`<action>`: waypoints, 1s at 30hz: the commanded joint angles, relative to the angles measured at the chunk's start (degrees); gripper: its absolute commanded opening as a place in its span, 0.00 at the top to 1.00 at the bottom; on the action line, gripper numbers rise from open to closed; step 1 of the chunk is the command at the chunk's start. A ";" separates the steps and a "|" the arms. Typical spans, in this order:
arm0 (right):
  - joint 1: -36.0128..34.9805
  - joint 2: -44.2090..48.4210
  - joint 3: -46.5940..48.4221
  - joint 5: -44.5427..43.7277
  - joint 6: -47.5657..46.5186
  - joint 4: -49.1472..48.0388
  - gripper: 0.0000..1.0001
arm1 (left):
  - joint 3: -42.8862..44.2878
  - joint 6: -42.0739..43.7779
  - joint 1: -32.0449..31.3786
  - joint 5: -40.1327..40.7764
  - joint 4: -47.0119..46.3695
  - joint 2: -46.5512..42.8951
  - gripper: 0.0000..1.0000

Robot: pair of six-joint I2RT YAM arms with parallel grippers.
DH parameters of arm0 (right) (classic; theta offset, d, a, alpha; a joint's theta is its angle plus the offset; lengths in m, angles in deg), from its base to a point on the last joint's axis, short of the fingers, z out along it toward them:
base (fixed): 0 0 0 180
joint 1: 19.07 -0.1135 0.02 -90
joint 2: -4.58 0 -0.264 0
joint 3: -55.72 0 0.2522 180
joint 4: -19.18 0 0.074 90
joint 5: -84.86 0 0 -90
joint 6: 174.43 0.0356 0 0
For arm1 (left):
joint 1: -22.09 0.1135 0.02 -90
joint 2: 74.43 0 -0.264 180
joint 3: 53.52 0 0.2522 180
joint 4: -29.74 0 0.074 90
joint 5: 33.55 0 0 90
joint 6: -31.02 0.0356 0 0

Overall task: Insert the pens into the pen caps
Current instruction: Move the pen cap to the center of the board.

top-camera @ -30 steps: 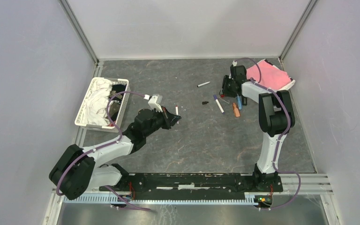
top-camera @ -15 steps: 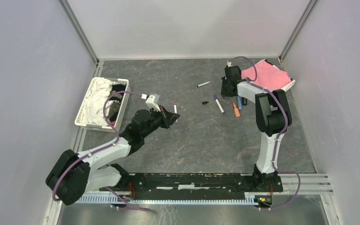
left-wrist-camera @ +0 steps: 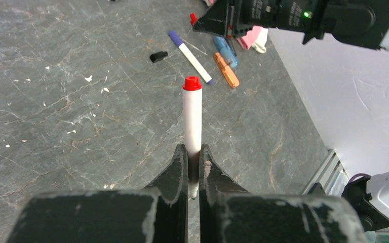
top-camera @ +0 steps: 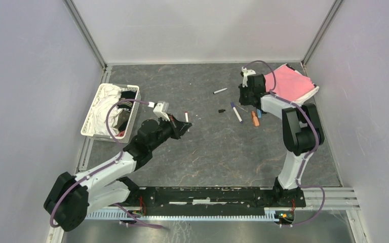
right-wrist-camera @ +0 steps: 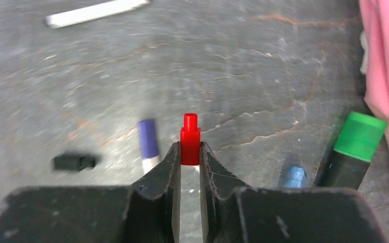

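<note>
Between jaws of right tool (right-wrist-camera: 189,150): red cap (right-wrist-camera: 190,135) pinched; left tool (left-wrist-camera: 193,153) grips white pen (left-wrist-camera: 192,115) near tip.

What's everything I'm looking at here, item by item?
red-ended pen: 1, white, in left gripper
red cap: 1, red, in right gripper
purple-capped pen: 1, white, on table
white pen: 1, white, farther back
black cap: 1, black, beside purple-capped pen
blue marker: 1, blue, near pink cloth
orange marker: 1, orange, beside blue marker
black-and-green marker: 1, black, green cap, by pink cloth
pink cloth: 1, pink, far right corner
basket: 1, white, left side, holds white cloth
table: 1, dark grey
left gripper: 1, black, shut on pen
right gripper: 1, black, shut on cap
</note>
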 commanded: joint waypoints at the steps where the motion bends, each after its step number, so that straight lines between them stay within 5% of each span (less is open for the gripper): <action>1: -0.94 10.80 -5.40 16.69 -9.90 -10.48 0.92 | 0.23 4.39 -0.01 2.56 2.43 -4.47 0.98; 5: -2.78 14.73 -11.08 36.25 -23.04 -10.32 0.93 | -0.08 5.66 -0.01 4.02 6.18 -8.62 0.98; 11: -9.24 14.05 -12.99 45.96 -37.62 -2.51 0.93 | -0.88 6.14 -0.01 7.76 13.30 -15.86 0.98; 18: -17.37 9.18 -11.61 38.35 -35.59 1.61 0.86 | -1.86 5.21 -0.01 11.00 19.51 -23.45 0.98; 30: -32.41 7.20 -8.62 21.86 -50.55 8.12 0.68 | -1.98 4.91 -0.03 13.07 23.63 -28.51 0.98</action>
